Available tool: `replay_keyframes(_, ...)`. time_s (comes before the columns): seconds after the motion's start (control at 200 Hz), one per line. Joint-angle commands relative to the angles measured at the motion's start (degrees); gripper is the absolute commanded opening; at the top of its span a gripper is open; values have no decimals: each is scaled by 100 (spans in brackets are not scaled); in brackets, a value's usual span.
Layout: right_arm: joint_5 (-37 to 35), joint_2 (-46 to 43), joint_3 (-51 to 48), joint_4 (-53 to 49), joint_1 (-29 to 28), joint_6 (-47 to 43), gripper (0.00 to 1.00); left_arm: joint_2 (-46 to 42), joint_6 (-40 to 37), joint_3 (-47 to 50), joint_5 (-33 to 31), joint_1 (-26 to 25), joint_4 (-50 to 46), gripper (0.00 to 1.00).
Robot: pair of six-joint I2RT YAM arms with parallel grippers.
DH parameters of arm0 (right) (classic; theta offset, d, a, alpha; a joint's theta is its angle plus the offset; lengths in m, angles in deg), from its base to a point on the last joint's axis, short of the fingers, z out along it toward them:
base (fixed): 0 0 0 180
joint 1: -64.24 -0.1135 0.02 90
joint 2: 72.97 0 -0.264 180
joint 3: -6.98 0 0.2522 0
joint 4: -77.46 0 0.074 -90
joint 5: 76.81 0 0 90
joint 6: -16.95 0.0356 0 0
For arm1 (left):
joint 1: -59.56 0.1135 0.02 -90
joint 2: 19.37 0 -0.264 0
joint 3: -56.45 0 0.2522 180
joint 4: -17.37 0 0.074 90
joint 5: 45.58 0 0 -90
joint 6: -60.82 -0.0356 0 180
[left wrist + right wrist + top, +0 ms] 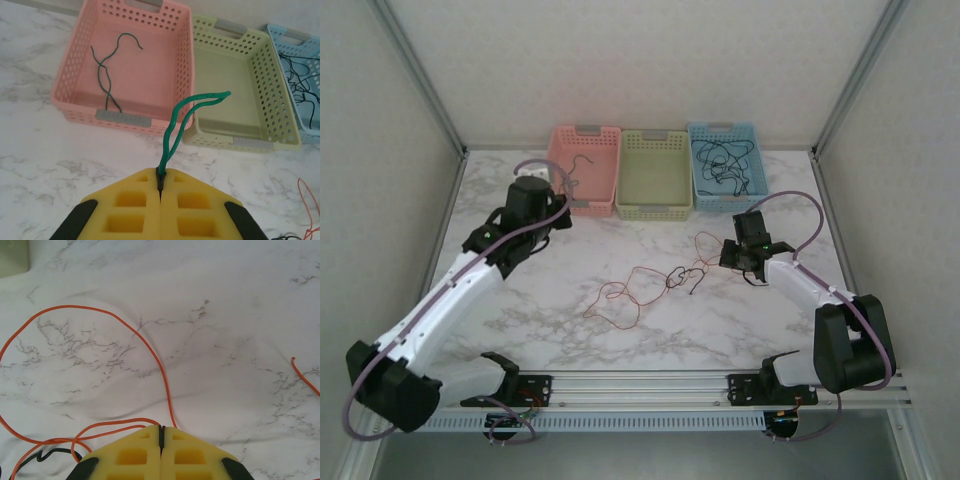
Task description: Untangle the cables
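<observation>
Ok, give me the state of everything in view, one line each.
Left gripper: shut on green cable.
Right gripper: shut on orange cable.
Pink basket: holds one dark cable.
Green basket: empty.
Blue basket: holds black cables.
Tangle: orange and black, knotted, on table.

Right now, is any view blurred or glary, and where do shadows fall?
Top view: even light, no glare, cables thin and faint. Left wrist: sharp on the green wire. Right wrist: orange wire crisp, a soft shadow on the table by the gripper.
</observation>
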Motion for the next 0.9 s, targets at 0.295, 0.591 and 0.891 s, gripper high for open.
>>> replay_keyframes(0.295, 94, -63, 82, -87, -23, -2, 0, 1859, 323, -1399, 810, 869, 466, 0)
replay_keyframes(0.591, 128, -30, 159, -149, -28, -15, 0, 3220, 298, -2604, 867, 1099, 192, 2)
replay_keyframes(0.891, 86, -59, 103, -151, -25, -25, 0, 4734, 65, -3796, 1355, 1358, -241, 23)
